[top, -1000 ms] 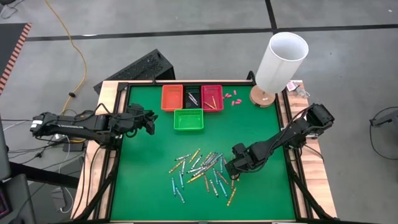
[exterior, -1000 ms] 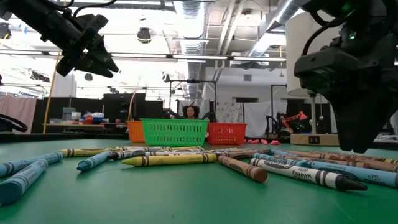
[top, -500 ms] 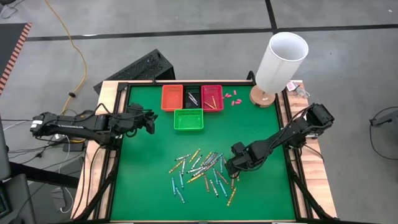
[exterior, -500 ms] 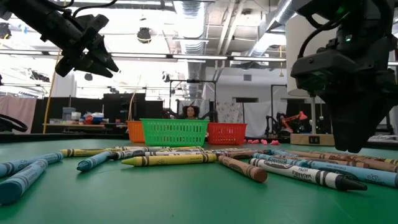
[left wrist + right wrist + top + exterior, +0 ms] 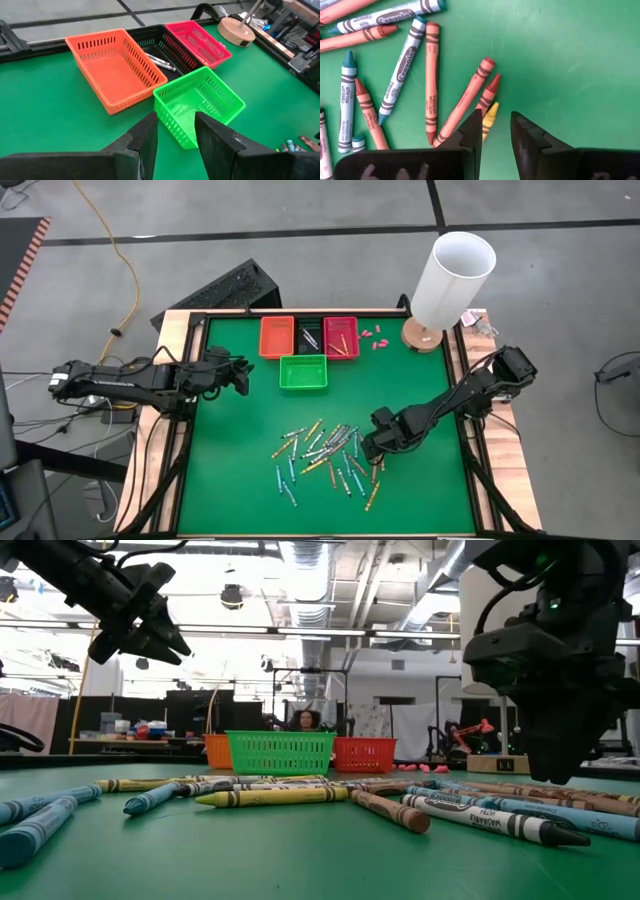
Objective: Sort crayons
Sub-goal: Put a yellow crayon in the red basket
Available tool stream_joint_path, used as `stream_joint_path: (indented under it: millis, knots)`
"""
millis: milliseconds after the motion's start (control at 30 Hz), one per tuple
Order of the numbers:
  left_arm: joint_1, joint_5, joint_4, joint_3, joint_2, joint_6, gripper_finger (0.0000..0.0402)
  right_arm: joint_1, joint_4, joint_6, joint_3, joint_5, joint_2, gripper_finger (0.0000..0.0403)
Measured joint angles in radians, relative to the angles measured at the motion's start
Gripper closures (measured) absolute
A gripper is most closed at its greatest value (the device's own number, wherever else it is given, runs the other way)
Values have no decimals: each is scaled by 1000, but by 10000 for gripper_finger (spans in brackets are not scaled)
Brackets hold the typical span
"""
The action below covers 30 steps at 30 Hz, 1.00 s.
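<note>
Several crayons (image 5: 325,455) lie loose on the green mat near the table's near edge; they also show in the low view (image 5: 280,796). My right gripper (image 5: 372,450) is open, pointing down at the pile's right edge. In the right wrist view (image 5: 496,131) its fingers stand on either side of the end of a yellow crayon (image 5: 490,115), beside two reddish crayons (image 5: 470,97). My left gripper (image 5: 243,376) is open and empty, raised at the left of the green basket (image 5: 303,372); it also shows in the left wrist view (image 5: 175,132).
An orange basket (image 5: 277,337), a black one (image 5: 309,335) with crayons inside and a red one (image 5: 341,337) stand in a row at the far edge, behind the green basket. A white cylinder (image 5: 452,278) on a wooden base stands at the far right. Small pink bits (image 5: 372,336) lie nearby.
My right gripper has shifted a little toward the table's left, toward the crayon pile, staying low and open.
</note>
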Motion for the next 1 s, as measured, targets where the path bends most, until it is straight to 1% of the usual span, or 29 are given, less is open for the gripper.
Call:
stream_joint_path:
  millis: [100,200,333,467,567,733,1000]
  knots:
    - [0,1,0,0,0,-36,283,0,-3,-19,0,4,0,305]
    - [0,1,0,0,0,-78,283,0,-3,0,0,11,0,305]
    - [0,-6,2,0,0,-95,283,11,-4,4,0,46,0,305]
    - [0,-35,28,0,0,-74,283,21,-4,39,0,56,0,305]
    - [0,-35,57,0,0,-33,283,26,-3,57,0,68,0,305]
    - [0,-35,62,0,0,-26,283,32,4,99,0,86,0,305]
    - [0,0,60,0,0,12,283,107,9,262,0,85,0,305]
